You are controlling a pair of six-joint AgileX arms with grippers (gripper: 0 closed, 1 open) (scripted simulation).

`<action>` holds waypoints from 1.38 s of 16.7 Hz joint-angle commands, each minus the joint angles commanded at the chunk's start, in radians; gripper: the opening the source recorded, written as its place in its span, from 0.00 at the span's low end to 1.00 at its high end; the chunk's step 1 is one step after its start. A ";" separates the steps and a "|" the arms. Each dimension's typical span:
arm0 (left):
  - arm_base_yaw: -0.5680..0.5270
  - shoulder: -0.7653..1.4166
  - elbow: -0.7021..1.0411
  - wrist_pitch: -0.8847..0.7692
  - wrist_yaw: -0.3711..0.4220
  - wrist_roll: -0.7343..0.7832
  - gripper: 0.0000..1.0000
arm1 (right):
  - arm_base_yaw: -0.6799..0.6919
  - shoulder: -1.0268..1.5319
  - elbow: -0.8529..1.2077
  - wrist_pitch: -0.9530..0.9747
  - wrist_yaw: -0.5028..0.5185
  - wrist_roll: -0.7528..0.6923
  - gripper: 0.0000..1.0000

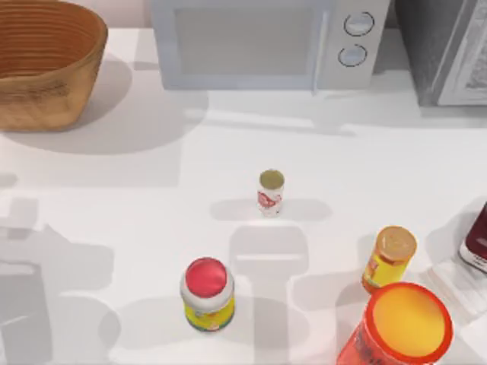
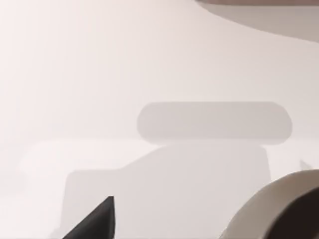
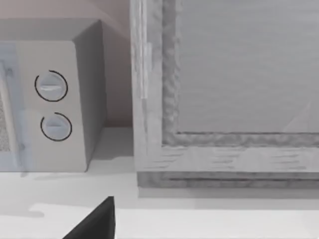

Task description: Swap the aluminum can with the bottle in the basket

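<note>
Tabletop seen from above, white and brightly lit. Near the middle stands the aluminum can, upright, small and slim, white with red markings and a dull silvery-olive top. It stands alone, well apart from everything else. At the far left corner sits the basket, large, round and woven in orange-brown wicker; its bottom cannot be seen, so no bottle can be made out within.

Toward the near edge stand a red-lidded jar with a yellow label, an orange-lidded yellow jar, and a big orange tub. A dark red container sits at the right edge. A microwave lines the back.

Each wrist view shows one dark fingertip, on the left gripper and on the right gripper; I cannot tell whether either is spread or closed. Neither holds anything visible.

The can is probably light, rigid yet thin-walled, and smooth enough to slip. A moderate pinch across its mid-height, fingers on opposite sides, seems the safest hold, since a high grip could tip it.
</note>
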 joint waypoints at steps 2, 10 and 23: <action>-0.002 0.037 -0.011 0.047 -0.001 -0.001 1.00 | 0.000 0.000 0.000 0.000 0.000 0.000 1.00; -0.001 0.047 -0.015 0.061 -0.001 -0.001 0.77 | 0.000 0.000 0.000 0.000 0.000 0.000 1.00; -0.001 0.047 -0.015 0.061 -0.001 -0.001 0.00 | 0.000 0.000 0.000 0.000 0.000 0.000 1.00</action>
